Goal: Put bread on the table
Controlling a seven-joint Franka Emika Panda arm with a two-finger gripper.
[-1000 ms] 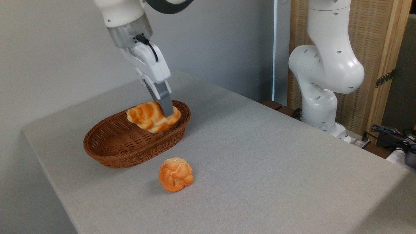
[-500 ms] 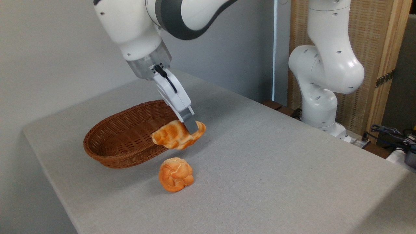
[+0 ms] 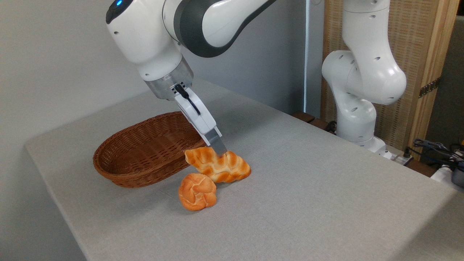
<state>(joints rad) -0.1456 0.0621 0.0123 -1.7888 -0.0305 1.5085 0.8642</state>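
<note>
The long braided loaf of bread (image 3: 217,167) lies low on the grey table (image 3: 308,188), just right of the basket. Its left part leans against the round orange roll (image 3: 197,191), which sits on the table in front of it. My gripper (image 3: 220,148) reaches down at a slant from the upper left. Its fingertips are at the loaf's top edge but no longer pinch it. Only the near finger (image 3: 216,141) shows; the other is hidden behind it.
An empty brown wicker basket (image 3: 145,152) stands to the left of the bread. The arm's white base (image 3: 359,90) rises at the table's far right edge. Cables (image 3: 435,148) lie beyond the right corner.
My gripper carried the braided loaf out of the basket, rightward and down to the table. The loaf turned and now rests against the roll, which shifted slightly.
</note>
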